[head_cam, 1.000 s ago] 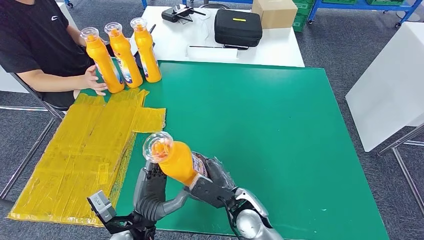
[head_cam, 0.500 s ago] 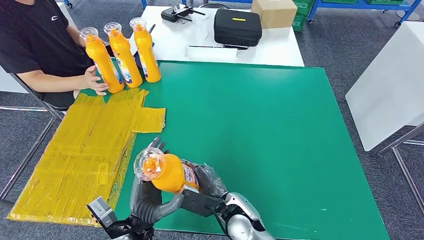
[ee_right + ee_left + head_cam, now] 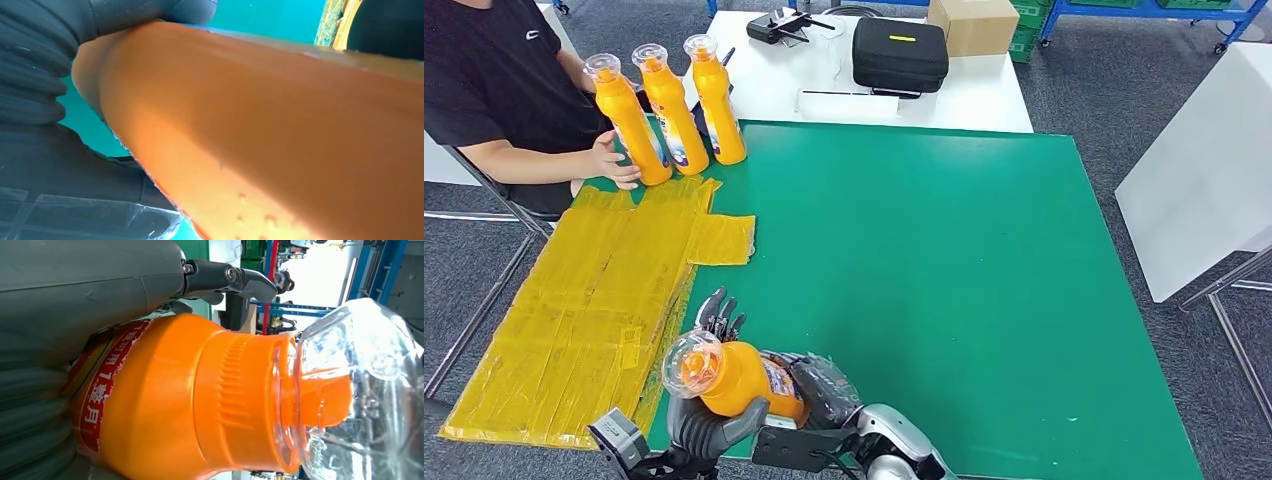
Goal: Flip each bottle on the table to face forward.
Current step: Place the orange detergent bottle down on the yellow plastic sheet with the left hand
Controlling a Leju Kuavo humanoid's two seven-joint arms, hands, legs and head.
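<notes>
An orange bottle (image 3: 742, 378) with a clear cap (image 3: 689, 362) lies tilted over the table's near edge, cap toward the left. My left hand (image 3: 709, 418) cups it from below near the neck, with fingers (image 3: 717, 310) sticking up behind it. My right hand (image 3: 824, 392) grips its lower end. The left wrist view shows the bottle (image 3: 165, 400), its red label and my left hand (image 3: 75, 290) close up. In the right wrist view my right hand (image 3: 40, 75) wraps the bottle's body (image 3: 275, 140). Three more orange bottles (image 3: 672, 112) stand upright at the far left corner.
A seated person's hand (image 3: 609, 160) rests beside the leftmost standing bottle. A yellow plastic sheet (image 3: 589, 300) covers the left side, next to the green table top (image 3: 944, 260). A black case (image 3: 900, 52) and a cardboard box (image 3: 972, 22) sit on the white table behind.
Both hands have carried the bottle down and left toward the near edge, and it has tipped further over, cap swinging left. The three standing bottles and the person have not moved.
</notes>
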